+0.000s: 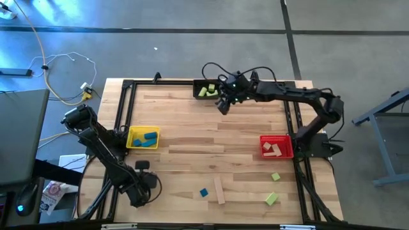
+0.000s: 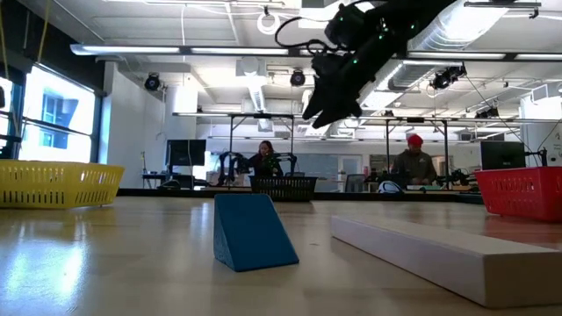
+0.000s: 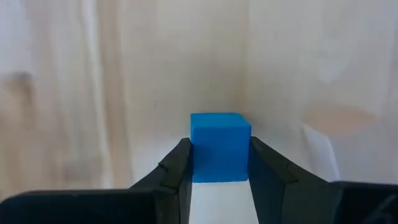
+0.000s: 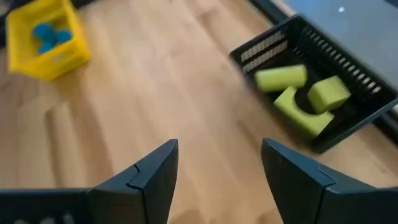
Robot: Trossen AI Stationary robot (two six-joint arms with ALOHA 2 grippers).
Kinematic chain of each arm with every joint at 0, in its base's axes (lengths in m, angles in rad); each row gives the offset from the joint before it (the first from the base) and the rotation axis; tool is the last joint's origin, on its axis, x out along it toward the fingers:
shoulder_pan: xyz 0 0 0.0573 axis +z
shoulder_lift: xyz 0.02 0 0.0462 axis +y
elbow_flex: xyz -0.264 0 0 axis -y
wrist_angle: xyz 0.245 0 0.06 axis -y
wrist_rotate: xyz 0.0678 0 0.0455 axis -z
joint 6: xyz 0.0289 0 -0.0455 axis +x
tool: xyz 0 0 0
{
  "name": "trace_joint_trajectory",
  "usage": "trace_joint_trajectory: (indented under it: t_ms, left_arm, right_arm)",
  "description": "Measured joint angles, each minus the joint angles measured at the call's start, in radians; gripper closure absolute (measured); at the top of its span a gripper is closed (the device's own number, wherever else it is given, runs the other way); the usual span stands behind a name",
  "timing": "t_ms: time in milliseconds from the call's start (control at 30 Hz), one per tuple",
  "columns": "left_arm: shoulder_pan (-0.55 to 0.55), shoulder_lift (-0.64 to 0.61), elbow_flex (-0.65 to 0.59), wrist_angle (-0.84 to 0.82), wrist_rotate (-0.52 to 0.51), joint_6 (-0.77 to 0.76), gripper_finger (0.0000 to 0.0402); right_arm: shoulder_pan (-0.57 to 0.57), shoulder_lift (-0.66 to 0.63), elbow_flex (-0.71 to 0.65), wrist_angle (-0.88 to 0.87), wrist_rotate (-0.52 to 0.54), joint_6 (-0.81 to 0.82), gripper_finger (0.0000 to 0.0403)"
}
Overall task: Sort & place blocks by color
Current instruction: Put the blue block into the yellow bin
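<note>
The left gripper [image 3: 219, 171] is sitting low near the counter's [image 1: 211, 137] front-left corner, where the high view shows only the dark bulk of the arm, its fingers and load hidden underneath. The left wrist view settles it: both fingers [image 3: 176, 171] are pressing against the sides of a blue cube [image 3: 220, 147], which is filling the gap between them, its lower edge in plain view.

The right gripper [image 4: 219, 174] is hanging above the counter's far edge, just beside the black bin [image 1: 206, 89], with its jaws standing wide apart and nothing between them. In that bin three lime green blocks [image 4: 303, 98] are lying together, one partly covering another.

The yellow bin [image 1: 142, 138] near the left edge is holding blue pieces [image 1: 149, 137] that are blurring into one another, so their count is hard to make out. The red bin [image 1: 276, 146] at the right edge is carrying light wood pieces [image 1: 272, 149].

Loose near the front edge are a blue block [image 1: 204, 192], a light wood bar [image 1: 219, 190] and two green blocks [image 1: 273, 188]. In the low view the blue block [image 2: 250, 230] is looming large and is reading as a wedge, and the bar [image 2: 443, 255] is running out of frame.
</note>
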Motion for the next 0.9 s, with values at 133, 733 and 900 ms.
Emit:
trace_joint_trajectory:
  t_ms: [133,733,900]
  left_arm:
    - [0.011,-0.003,-0.001,-0.018,-0.079,-0.001,0.0310]
    - [0.178,-0.026,0.018,-0.242,-0.204,0.027,0.0310]
    - [0.211,-0.074,0.068,-0.308,-0.259,0.071,0.0310]
  right_arm:
    - [0.046,-0.040,0.000,-0.098,0.000,-0.017,0.0187]
    - [0.327,-0.047,0.000,-0.334,-0.007,0.124,0.0187]
    - [0.414,-0.047,0.000,-0.339,0.010,0.185,0.0187]
